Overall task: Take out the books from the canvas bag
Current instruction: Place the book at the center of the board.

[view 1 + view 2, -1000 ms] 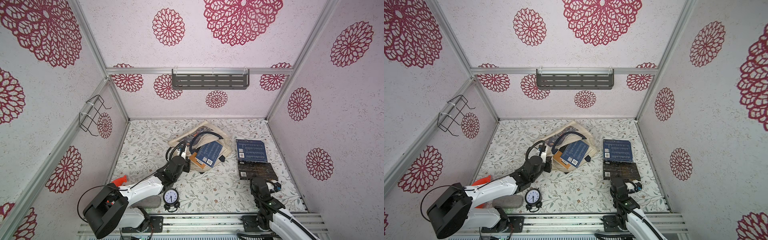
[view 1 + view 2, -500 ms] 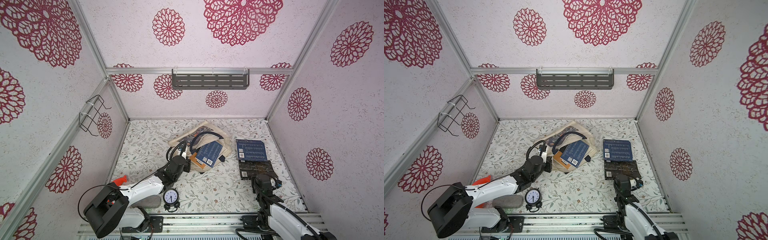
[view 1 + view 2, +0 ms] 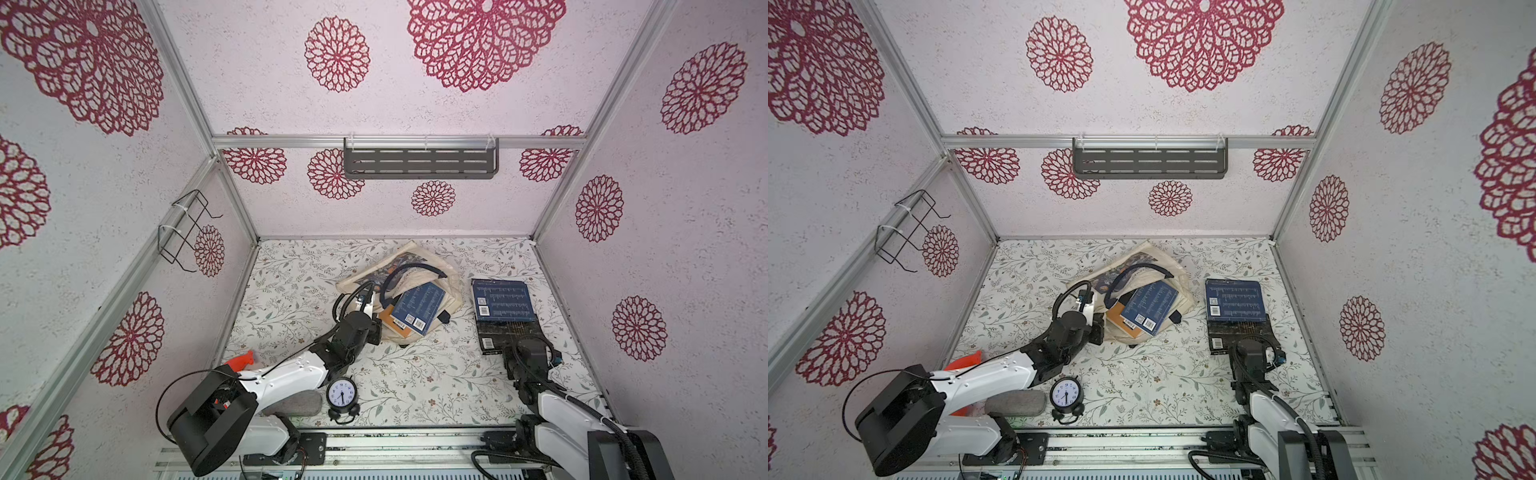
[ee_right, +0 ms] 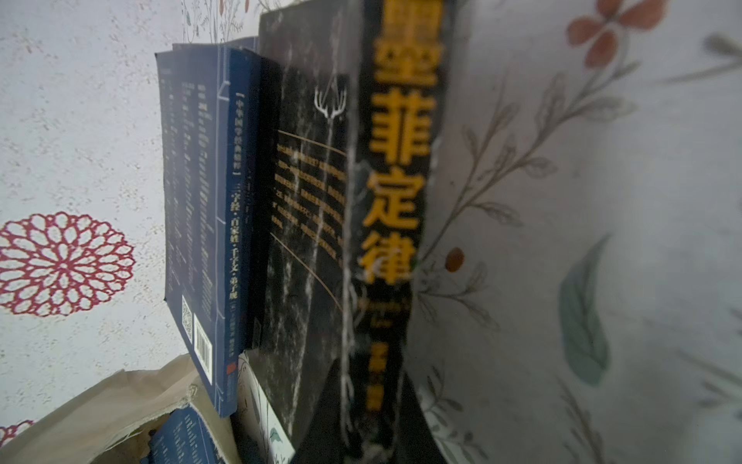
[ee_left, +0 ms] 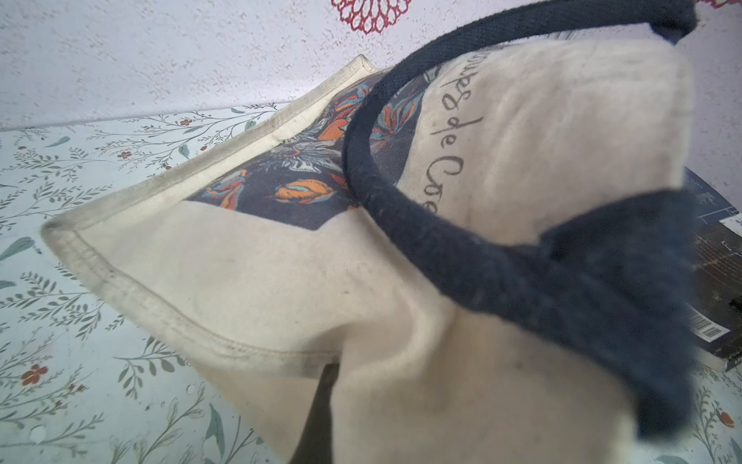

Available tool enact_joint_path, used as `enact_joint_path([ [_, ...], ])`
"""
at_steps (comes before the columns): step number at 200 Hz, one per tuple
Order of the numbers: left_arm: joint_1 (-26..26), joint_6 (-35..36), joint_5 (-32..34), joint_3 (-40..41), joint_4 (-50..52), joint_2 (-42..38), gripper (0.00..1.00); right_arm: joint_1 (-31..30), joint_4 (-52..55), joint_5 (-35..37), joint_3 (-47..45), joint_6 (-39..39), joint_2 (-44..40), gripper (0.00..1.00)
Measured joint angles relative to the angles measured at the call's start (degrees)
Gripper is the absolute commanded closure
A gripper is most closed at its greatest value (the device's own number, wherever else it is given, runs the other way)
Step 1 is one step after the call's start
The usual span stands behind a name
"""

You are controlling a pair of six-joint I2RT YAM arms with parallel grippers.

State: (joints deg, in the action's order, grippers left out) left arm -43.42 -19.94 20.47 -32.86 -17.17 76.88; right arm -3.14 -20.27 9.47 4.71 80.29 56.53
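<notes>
so left pincer point(image 3: 375, 329) is clamped on the bag point(image 3: 451, 291) at its near-left edge, i guess to anchor it. two books point(image 3: 417, 305) poke from its mouth mid-surface point(image 3: 415, 374). black book point(image 3: 498, 338) is out on the right with right pincer point(image 3: 512, 354) at its near edge, can't tell its grip.

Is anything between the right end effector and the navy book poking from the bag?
Mostly bare tabletop lies between the right end effector and navy book; a strap end of the canvas bag sits beside that book's edge.

Five books point(image 3: 419, 306), one bag point(image 3: 452, 289), one clock point(image 3: 341, 395)
</notes>
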Motion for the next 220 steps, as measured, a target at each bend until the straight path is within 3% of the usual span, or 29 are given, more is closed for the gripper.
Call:
enact_joint_path([
  [63,-0.04,0.22,0.02,0.0,0.15,0.0,1.0,0.13,4.9,-2.84,0.87,-2.05,-5.07,0.3],
  [92,-0.07,0.22,0.02,0.0,0.22,0.0,1.0,0.31,9.92,-3.37,1.29,-2.58,-10.71,0.02],
  [150,-0.11,0.22,0.02,-0.33,0.7,0.02,1.0,0.39,25.14,-1.36,7.08,-6.56,-16.72,0.01],
  [192,-0.17,0.22,0.17,-0.44,0.87,0.02,1.0,-0.35,22.32,-5.03,9.86,-14.14,-17.97,0.01],
  [220,-0.2,0.22,0.26,-0.44,0.9,0.02,1.0,-5.2,20.02,-6.82,13.6,-18.84,-15.02,0.01],
])
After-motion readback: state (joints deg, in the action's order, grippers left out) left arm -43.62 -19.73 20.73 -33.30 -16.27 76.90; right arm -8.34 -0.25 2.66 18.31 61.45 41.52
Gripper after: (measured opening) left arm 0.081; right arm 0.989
